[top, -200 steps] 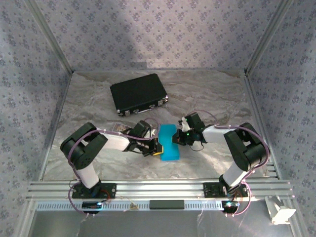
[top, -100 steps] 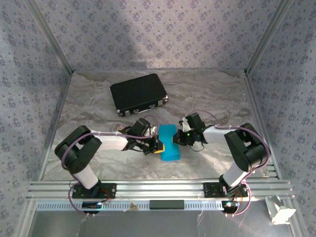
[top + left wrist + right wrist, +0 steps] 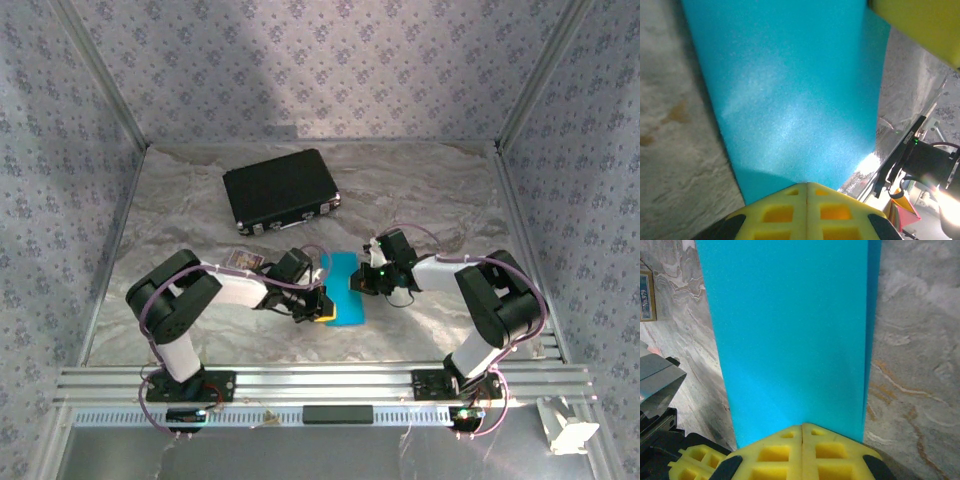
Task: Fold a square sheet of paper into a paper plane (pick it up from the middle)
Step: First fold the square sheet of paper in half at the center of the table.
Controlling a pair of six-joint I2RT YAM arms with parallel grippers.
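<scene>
- The table [image 3: 430, 200] has a grey marbled top; its near edge is hidden behind the rail that carries the arm bases.
- The case [image 3: 281, 190] is black and lies closed at the far left of the table, just behind the card.
- The left arm [image 3: 190, 290] and the right arm [image 3: 490, 290] both reach inward and low, and they meet at the middle of the table.
- The paper [image 3: 345, 300] is a bright blue strip lying flat between the two arms, with its long side running near to far. Both wrist views cut off its far end. In the right wrist view a darker band down its right edge looks like a second layer, but this is hard to make out.
- The left gripper [image 3: 322, 304] is at the paper's near left edge. Its yellow fingers are pressed together with no gap. Whether paper is caught between them cannot be told.
- The right gripper [image 3: 355, 283] is at the paper's right edge, with its fingers likewise pressed together. Any grip on the paper is hidden.
- The card [image 3: 243, 259] lies by the left arm, partly covered by it, and "No.979" can be read on it.
- A red shape [image 3: 905, 215] sits at the left wrist view's lower right, blurred and cut off.
</scene>
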